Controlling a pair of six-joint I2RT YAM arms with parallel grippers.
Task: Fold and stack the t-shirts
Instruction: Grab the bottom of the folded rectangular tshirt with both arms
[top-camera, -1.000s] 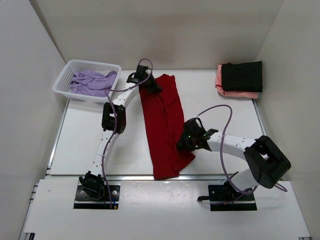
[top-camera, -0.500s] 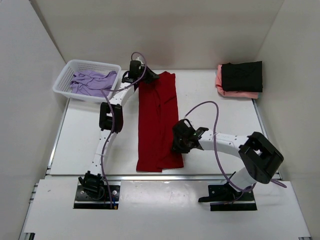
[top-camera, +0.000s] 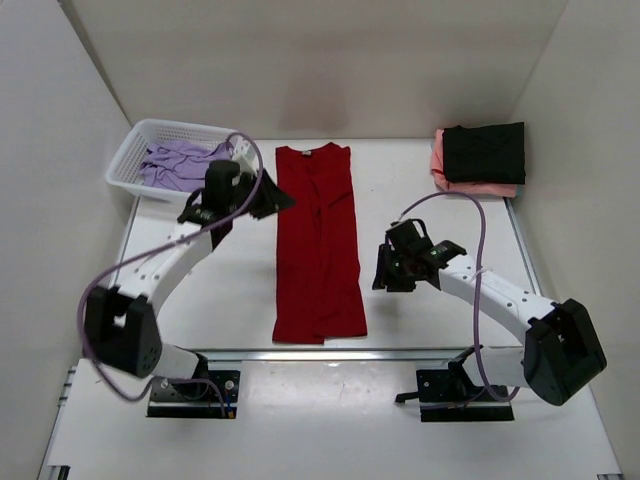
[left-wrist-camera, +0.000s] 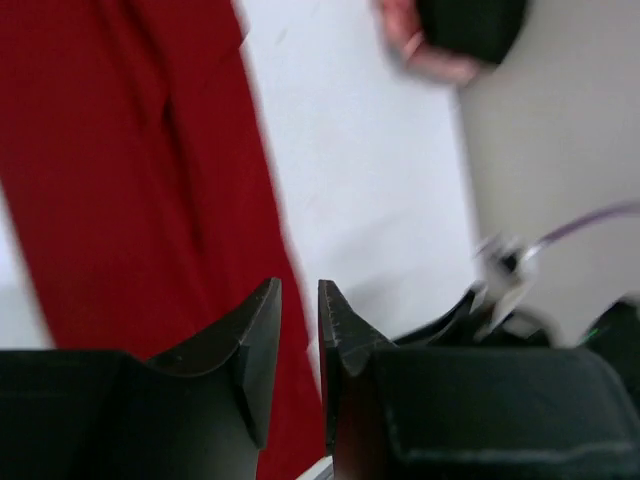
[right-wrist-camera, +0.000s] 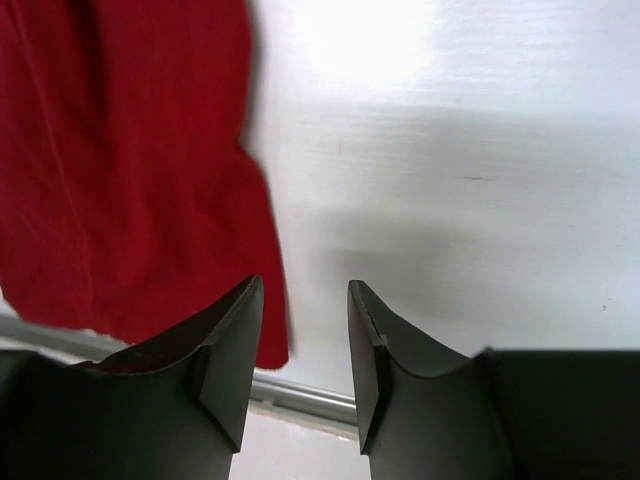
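The red shirt lies in the middle of the worktop as a long narrow strip, collar at the far end, sides already turned in. Neither arm has hold of it. The right jaws hang just beside its near right edge, parted and empty. The left jaws sit off its far left side, showing only a thin slit with nothing in it. They look all but clenched, as far as the blurred left wrist view lets me judge.

The likely next step is a crosswise fold, and the main risk is in the grasp. The turned-in layers overlap unevenly, and near the hem one flap sits over the other. Pinching only the top layer would peel the strip open instead of carrying it over. If the two arms lift at different speeds, the strip would skew and the fold come out crooked.

The left arm works close to the basket, far left of the shirt, which holds the lavender shirt. A wide swing could knock it. The black shirt on the pink shirt waits far right of the shirt. Carrying a loose fold that far could let it fall open.
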